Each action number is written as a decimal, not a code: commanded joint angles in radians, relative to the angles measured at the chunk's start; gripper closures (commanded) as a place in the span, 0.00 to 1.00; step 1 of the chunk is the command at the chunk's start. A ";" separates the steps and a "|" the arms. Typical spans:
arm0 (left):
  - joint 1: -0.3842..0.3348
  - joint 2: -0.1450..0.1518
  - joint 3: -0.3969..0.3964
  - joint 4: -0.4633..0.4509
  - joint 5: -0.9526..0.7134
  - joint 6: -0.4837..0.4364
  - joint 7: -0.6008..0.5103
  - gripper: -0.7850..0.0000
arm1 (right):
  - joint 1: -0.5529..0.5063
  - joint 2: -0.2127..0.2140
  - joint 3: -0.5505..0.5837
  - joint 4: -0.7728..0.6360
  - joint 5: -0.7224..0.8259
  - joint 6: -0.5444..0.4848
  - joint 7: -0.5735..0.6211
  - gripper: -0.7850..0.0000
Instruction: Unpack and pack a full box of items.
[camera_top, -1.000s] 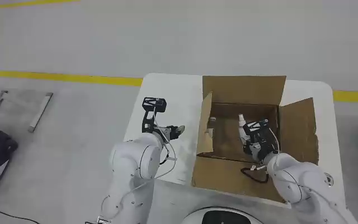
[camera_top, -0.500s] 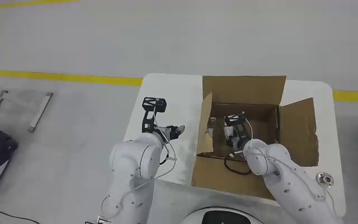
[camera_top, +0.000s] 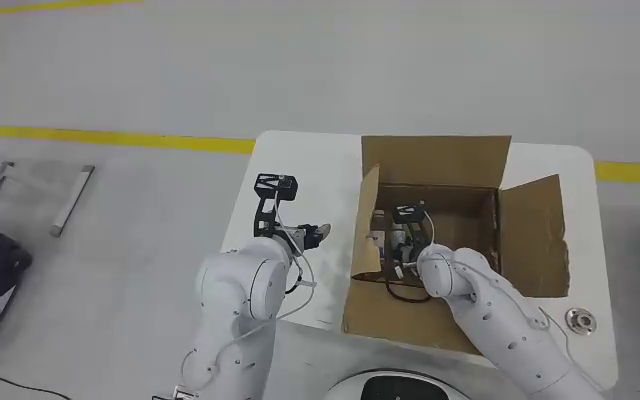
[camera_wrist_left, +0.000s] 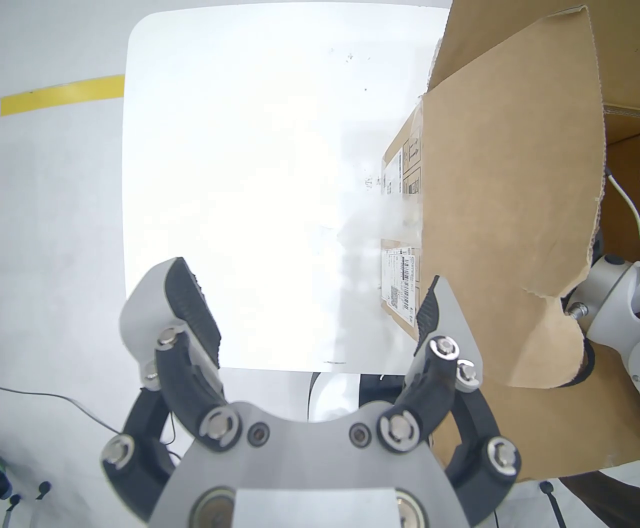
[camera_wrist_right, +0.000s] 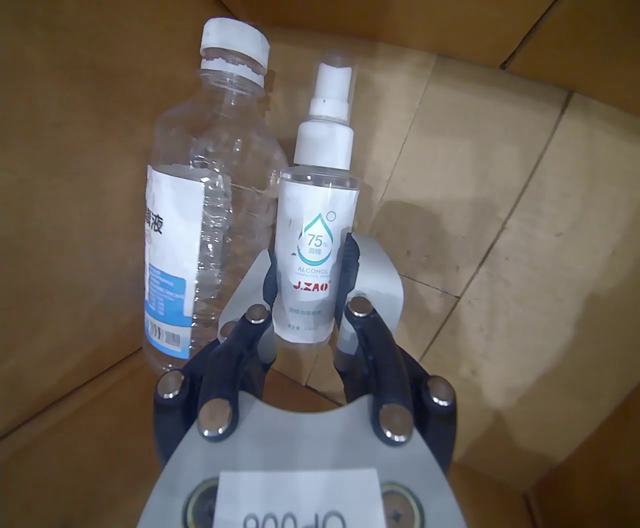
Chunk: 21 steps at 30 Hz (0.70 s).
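Top view: one open cardboard box (camera_top: 440, 160) stands on the white worktop (camera_top: 300, 160). The right gripper (camera_top: 405, 228) is inside it, the left gripper (camera_top: 275, 184) beside it.

Left wrist view: fingers (camera_wrist_left: 192, 300) spread wide, holding nothing.

Right wrist view: two bottles in the box (side by side), one water bottle (camera_wrist_right: 210, 200) and one spray bottle (camera_wrist_right: 315, 215), the latter clamped between the right gripper's fingers.
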 joint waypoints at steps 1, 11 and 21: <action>0.000 0.000 0.000 0.000 0.000 0.000 0.000 0.00 | 0.003 -0.002 -0.002 0.010 0.002 0.001 -0.003 1.00; 0.000 0.000 0.000 0.000 0.000 0.000 0.000 0.00 | 0.013 -0.008 -0.008 0.028 0.000 0.004 -0.001 0.75; 0.000 0.000 0.000 0.000 0.000 0.000 0.000 0.00 | -0.029 0.000 0.018 -0.057 -0.045 0.006 0.017 0.53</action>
